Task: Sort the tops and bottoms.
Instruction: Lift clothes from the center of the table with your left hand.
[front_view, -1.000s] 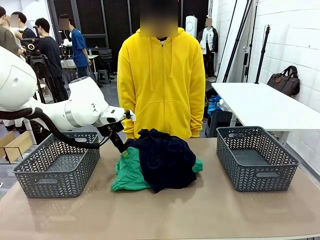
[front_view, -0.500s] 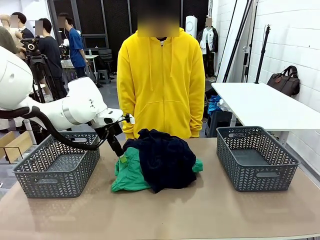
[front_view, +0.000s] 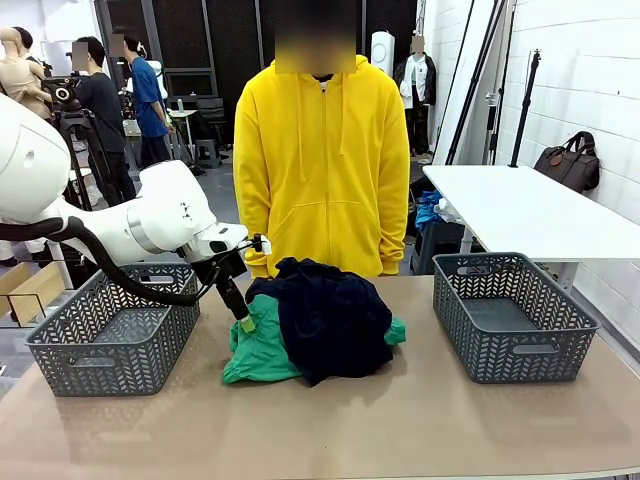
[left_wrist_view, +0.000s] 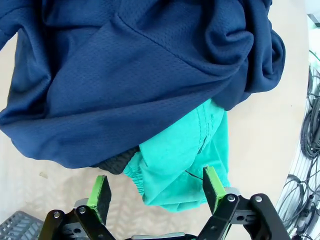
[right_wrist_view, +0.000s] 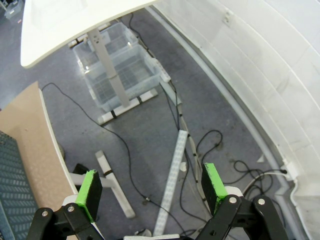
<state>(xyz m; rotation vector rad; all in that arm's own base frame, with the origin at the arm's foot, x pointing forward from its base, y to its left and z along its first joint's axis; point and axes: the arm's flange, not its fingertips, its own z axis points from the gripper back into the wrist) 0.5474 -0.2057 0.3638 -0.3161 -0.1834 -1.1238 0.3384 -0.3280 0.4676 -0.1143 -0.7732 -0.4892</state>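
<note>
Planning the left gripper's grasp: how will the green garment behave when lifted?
Probably floppy: the green garment lies crumpled in soft folds, so it should sag and hang from the left gripper. Likely light, since the cloth looks thin. It may snag or drag the navy garment, which lies over most of it.

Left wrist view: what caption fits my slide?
Open left hand poised at the green garment, which pokes out beneath the navy garment.

Matt mesh navy garment (left_wrist_view: 125, 75), soft green garment (left_wrist_view: 185, 160), perforated plastic baskets (front_view: 112, 330)
</note>
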